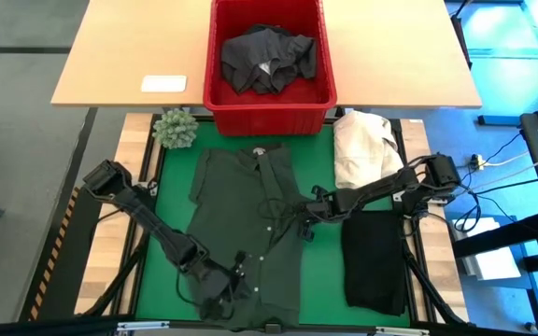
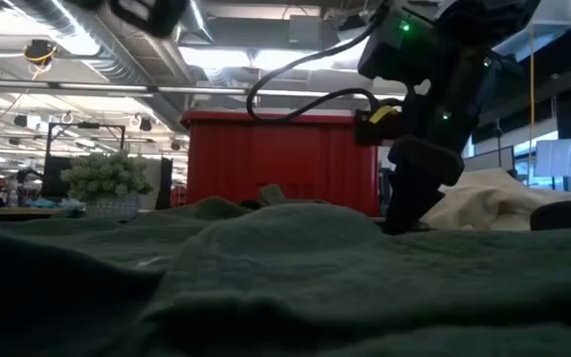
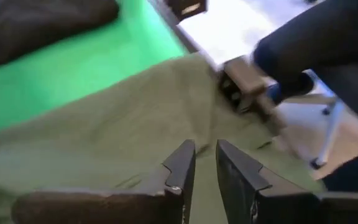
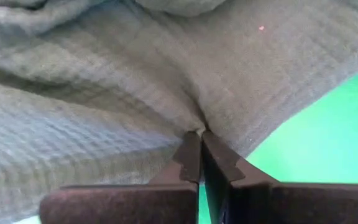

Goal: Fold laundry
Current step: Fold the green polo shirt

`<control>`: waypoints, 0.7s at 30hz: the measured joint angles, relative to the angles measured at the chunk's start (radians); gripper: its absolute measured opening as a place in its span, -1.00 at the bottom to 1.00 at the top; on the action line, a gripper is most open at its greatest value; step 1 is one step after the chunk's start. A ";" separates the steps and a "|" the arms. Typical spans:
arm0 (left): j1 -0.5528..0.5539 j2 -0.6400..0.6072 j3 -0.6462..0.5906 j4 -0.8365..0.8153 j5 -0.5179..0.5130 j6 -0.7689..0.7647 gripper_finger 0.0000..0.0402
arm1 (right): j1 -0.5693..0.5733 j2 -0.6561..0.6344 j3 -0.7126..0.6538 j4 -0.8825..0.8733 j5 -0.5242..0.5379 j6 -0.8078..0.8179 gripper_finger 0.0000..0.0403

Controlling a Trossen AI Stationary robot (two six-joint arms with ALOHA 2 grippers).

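Observation:
A dark green button shirt lies spread on the green mat, collar toward the red basket. My right gripper reaches in from the right and is shut on the shirt's right side; the low view shows it pointing down into the cloth. My left gripper hovers over the shirt's near hem by the table's near edge, its fingers a little apart with nothing between them. A folded black garment lies on the mat at the right. Another dark garment sits in the basket. My right gripper pinches a small pucker of the shirt's cloth between its two fingertips, close to the shirt's right edge. The fingers come from above, slanting in from the table's right. Creases run out from the pinch, and the rest of the shirt lies on the mat.
The red basket stands at the mat's far edge on a wooden table. A cream-white cloth heap lies at the far right. A small green plant stands at the far left. Bare mat shows left of the shirt.

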State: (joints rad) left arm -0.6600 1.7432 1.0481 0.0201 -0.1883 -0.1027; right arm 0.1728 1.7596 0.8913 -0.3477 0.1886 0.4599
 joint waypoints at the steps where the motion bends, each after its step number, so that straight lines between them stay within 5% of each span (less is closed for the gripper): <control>1: 0.002 0.000 0.000 -0.018 -0.008 -0.007 -0.69 | 0.001 0.000 0.000 0.000 -0.008 0.000 -0.99; 21: 0.001 0.002 -0.001 -0.084 -0.152 -0.131 -0.70 | 0.011 -0.137 -0.005 -0.064 -0.104 -0.004 -0.99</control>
State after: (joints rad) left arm -0.6586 1.7447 1.0470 -0.0635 -0.3399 -0.2333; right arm 0.1837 1.6226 0.8864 -0.4120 0.0848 0.4557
